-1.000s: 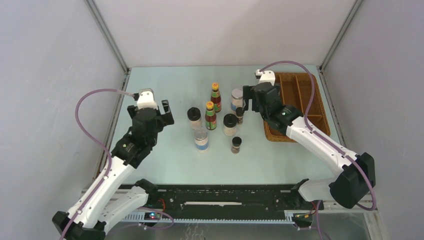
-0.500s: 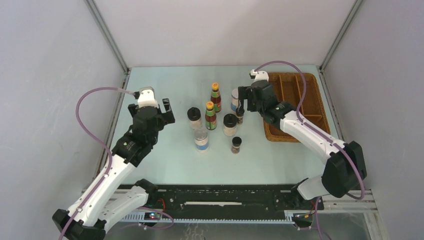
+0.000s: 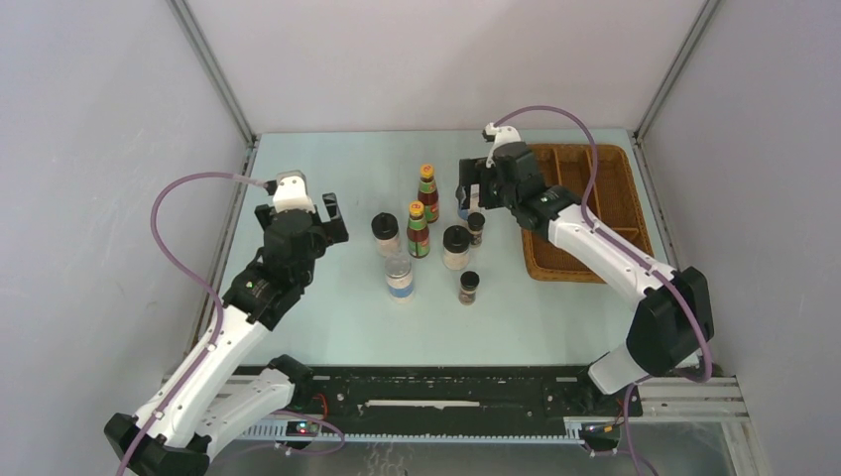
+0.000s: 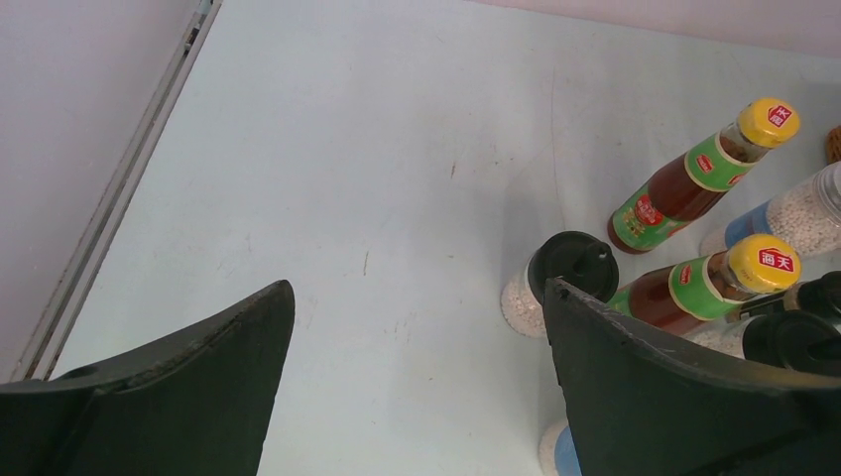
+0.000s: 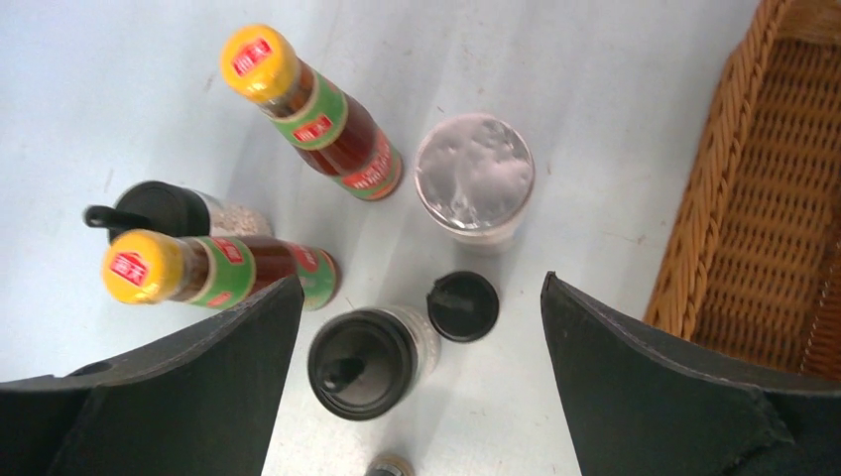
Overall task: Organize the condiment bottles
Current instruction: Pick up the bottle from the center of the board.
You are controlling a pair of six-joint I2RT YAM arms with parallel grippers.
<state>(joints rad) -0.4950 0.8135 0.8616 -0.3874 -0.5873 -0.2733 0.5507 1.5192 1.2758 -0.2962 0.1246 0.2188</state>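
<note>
The condiment bottles stand upright mid-table: two red sauce bottles (image 3: 427, 191) (image 3: 418, 230), two black-lidded jars (image 3: 385, 234) (image 3: 455, 246), two blue-label jars (image 3: 399, 275) and two tiny dark jars (image 3: 476, 227) (image 3: 469, 287). My right gripper (image 3: 482, 192) hovers open above the cluster. In the right wrist view the right gripper (image 5: 421, 281) has a silver-lidded jar (image 5: 474, 177), a tiny dark jar (image 5: 462, 305) and a black-lidded jar (image 5: 367, 359) below its gap. My left gripper (image 3: 298, 211) is open to the left of the bottles, and the left gripper (image 4: 417, 288) holds nothing over bare table.
The brown wicker divided tray (image 3: 595, 203) sits at the right side of the table, its rim (image 5: 764, 198) close to the right gripper. Grey walls enclose the table on the left, back and right.
My right gripper has moved left, off the tray's edge, to above the silver-lidded jar and the bottles. The left arm has barely moved.
</note>
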